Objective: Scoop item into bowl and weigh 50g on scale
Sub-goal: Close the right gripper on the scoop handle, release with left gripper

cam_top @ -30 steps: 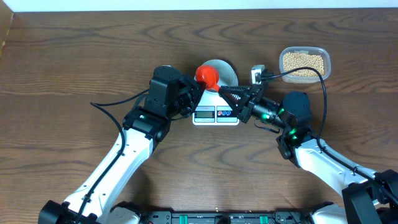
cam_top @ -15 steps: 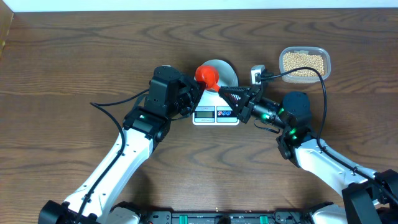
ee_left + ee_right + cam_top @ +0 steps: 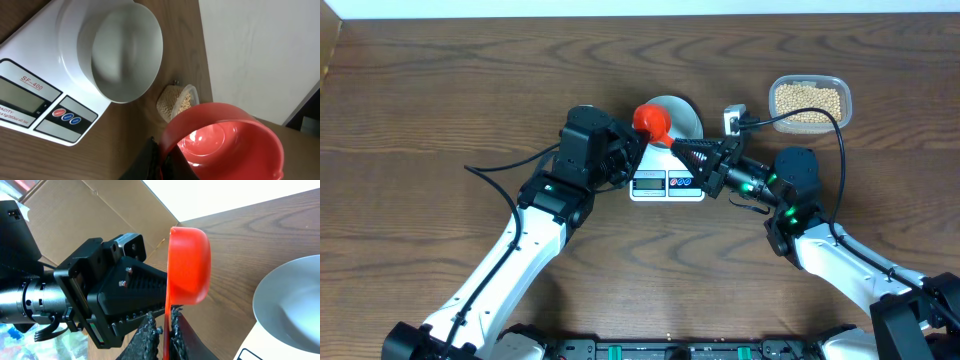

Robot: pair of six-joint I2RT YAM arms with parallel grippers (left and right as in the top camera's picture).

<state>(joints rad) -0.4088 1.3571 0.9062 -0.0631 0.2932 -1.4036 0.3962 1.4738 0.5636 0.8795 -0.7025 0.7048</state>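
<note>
A red scoop hangs beside the pale bowl, which stands empty on the white scale. Both grippers are shut on the scoop: my left gripper on its rim from the left, my right gripper on its handle from the right. In the left wrist view the scoop is empty, pinched by the fingers, with the bowl and scale beyond. In the right wrist view the handle sits between the fingers and the scoop is edge-on. The beans lie in a clear tub.
The clear tub stands at the back right, also seen in the left wrist view. My right wrist camera on a black cable shows between bowl and tub. A cardboard box stands beyond the table's left edge.
</note>
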